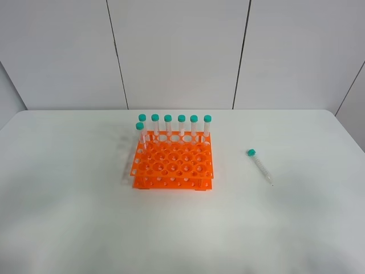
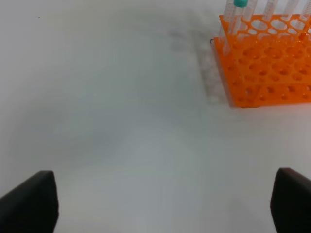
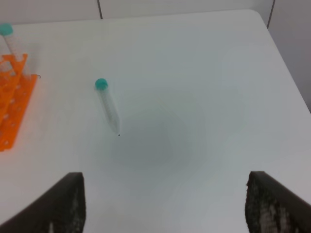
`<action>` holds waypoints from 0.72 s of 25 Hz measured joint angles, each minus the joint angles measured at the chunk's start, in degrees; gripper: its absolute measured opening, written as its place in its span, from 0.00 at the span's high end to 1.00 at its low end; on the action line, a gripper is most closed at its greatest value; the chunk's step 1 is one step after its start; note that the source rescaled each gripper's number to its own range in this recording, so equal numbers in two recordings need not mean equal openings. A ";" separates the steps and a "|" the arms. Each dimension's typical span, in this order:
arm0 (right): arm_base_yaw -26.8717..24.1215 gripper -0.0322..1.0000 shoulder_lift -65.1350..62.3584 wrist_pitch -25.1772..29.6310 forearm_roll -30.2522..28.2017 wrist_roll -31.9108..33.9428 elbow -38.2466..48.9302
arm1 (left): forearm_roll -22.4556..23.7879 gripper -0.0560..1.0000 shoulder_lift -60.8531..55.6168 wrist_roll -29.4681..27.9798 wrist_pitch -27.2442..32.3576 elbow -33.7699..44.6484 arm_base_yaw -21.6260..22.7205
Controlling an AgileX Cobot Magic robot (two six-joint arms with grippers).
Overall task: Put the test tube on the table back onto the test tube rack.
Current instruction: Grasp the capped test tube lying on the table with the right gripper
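The test tube (image 1: 260,166) lies flat on the white table (image 1: 68,217), right of the orange test tube rack (image 1: 171,165), its teal cap toward the back. Several identical tubes stand upright along the rack's back row. Neither arm shows in the exterior high view. My right gripper (image 3: 165,194) is open and empty above the table, with the lying test tube (image 3: 108,106) ahead of it and the rack's edge (image 3: 12,111) to the side. My left gripper (image 2: 165,194) is open and empty over bare table, well short of the rack (image 2: 267,63).
The table's far edge and rounded corner (image 3: 255,14) lie beyond the lying tube. White wall panels (image 1: 177,51) stand behind the table. Most of the rack's front holes (image 1: 171,168) hold nothing.
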 joint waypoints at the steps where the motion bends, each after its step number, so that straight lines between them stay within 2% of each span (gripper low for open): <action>1: 0.00 0.00 0.00 0.00 0.00 0.00 0.00 | 0.00 0.00 0.00 0.33 0.00 0.00 0.00; 12: 0.00 0.00 0.24 0.06 0.00 -0.69 -0.32 | 0.00 0.00 0.00 0.00 0.00 0.00 0.00; 18: 0.00 0.00 8.36 -0.67 0.00 -3.10 -6.90 | 0.00 0.00 0.00 0.33 0.00 0.00 0.00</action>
